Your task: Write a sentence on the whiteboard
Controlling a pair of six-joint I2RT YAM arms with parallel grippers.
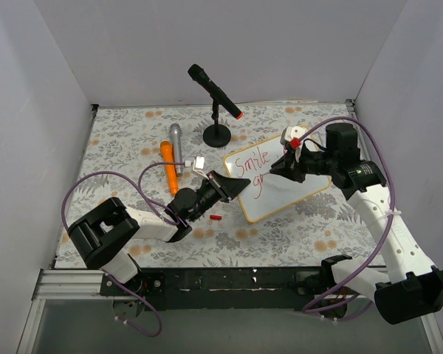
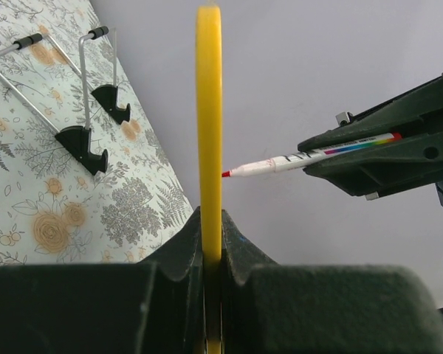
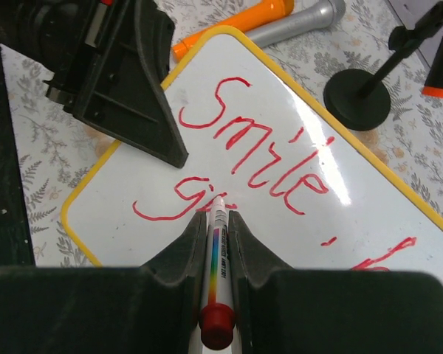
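We work over a table (image 1: 118, 140) covered in a pale floral print. Beyond our left fingers (image 1: 229, 184) and off to their left, an orange cylinder (image 1: 168, 168) and a silver cylinder (image 1: 176, 144) lie side by side. A small white camera is mounted close to those fingers. A small red cap (image 1: 215, 217) lies just behind them, on the near side. A microphone stand (image 1: 217, 135) stands on its round black base farther back, left of our right fingers (image 1: 284, 166).

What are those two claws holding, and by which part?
The left gripper clamps the whiteboard by its rim; the right gripper pinches the marker along its barrel.
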